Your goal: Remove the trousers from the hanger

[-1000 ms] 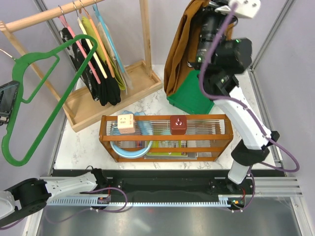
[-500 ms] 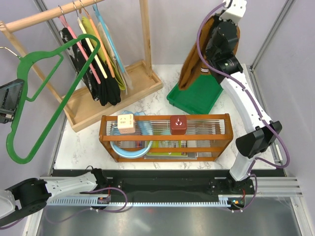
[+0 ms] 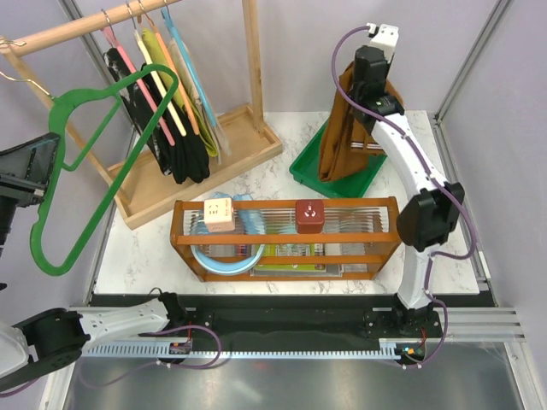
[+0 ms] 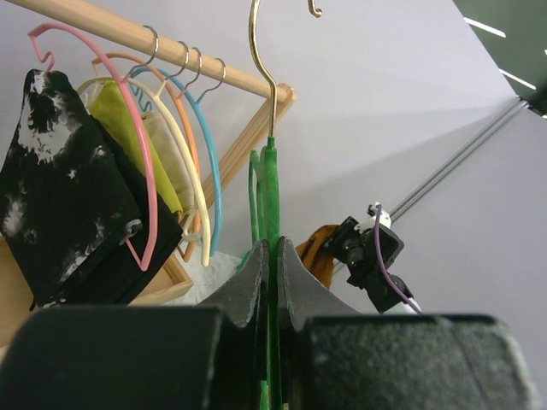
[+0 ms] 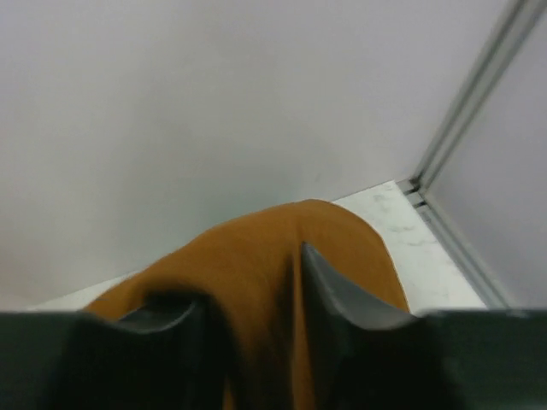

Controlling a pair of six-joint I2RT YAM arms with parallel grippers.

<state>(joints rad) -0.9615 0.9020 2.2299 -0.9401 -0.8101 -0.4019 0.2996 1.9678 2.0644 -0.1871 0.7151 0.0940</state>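
Observation:
The rust-brown trousers (image 3: 346, 137) hang from my right gripper (image 3: 366, 85), which is opening on their top fold; their lower end rests in the green tray (image 3: 309, 167). In the right wrist view the cloth (image 5: 282, 248) bulges up between my dark fingers (image 5: 342, 295). The bare green hanger (image 3: 90, 175) is off the trousers, held up at the far left by my left gripper (image 3: 38, 175). In the left wrist view my gripper (image 4: 273, 256) is shut on the green hanger (image 4: 270, 192), whose gold hook (image 4: 259, 47) rises close by the wooden rail (image 4: 128, 34).
A wooden rack (image 3: 205, 149) at the back left carries pink (image 4: 128, 137), cream, orange and blue hangers with black (image 4: 68, 188) and olive-yellow garments. A wooden crate (image 3: 286, 239) holds a beige cube (image 3: 218, 213) and a red cube (image 3: 308, 215).
My right gripper has carried the trousers back and down, and their end now rests in the green tray. My left gripper has shifted the green hanger right, toward the rail.

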